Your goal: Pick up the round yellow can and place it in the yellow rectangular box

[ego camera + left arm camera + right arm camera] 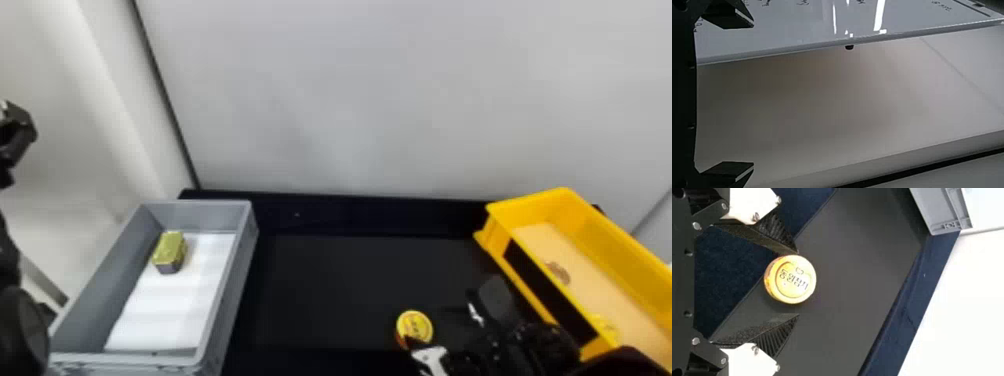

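The right gripper (440, 322), jaws spread wide and gripping nothing, brackets the round yellow can (416, 325) on the black table (350, 290), the right wrist view revealing clearance to one finger (772, 335); in the head view, the yellow rectangular box (530, 201) stands to the can's right, the left gripper (17, 132), open and empty in the left wrist view, well to its left.

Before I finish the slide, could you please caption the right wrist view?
Round yellow can on the dark tabletop, framed by the open right end effector.
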Available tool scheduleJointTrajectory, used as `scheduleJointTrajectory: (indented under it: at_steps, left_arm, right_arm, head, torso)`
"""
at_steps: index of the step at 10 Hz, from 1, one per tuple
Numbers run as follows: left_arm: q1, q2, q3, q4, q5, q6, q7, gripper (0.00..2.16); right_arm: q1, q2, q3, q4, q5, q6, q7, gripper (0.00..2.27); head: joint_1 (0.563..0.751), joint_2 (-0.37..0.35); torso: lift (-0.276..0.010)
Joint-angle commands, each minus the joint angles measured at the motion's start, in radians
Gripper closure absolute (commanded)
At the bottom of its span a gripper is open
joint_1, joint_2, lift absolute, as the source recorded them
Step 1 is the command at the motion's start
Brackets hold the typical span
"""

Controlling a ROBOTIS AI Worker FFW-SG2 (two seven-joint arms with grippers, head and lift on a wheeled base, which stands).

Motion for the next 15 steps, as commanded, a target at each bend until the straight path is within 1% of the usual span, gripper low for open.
scheduleJointTrajectory:
  at_steps: [1,3,11,15]
  left_arm:
    - [-0.001,-0.003,-0.001,0.000,0.000,0.000,0.000,0.02]
    - [-0.001,-0.003,-0.001,0.000,0.000,-0.002,0.000,0.02]
    - [-0.001,-0.003,-0.003,0.000,0.000,-0.008,0.000,0.02]
    - [0.001,-0.003,-0.003,-0.002,0.000,-0.011,0.000,0.02]
  right_arm:
    - [-0.009,0.008,0.008,0.028,-0.011,-0.023,0.002,0.29]
    - [-0.012,0.013,0.010,0.049,-0.015,-0.038,0.001,0.29]
    - [-0.070,0.026,0.033,0.182,-0.011,-0.116,0.019,0.32]
    - [-0.077,0.030,0.038,0.218,0.002,-0.129,0.021,0.32]
  head:
    - [0.694,0.014]
    - [0.694,0.014]
    - [0.694,0.014]
    - [0.694,0.014]
  torso:
    - [-0.061]
    - [-0.061]
    - [-0.061]
    - [-0.061]
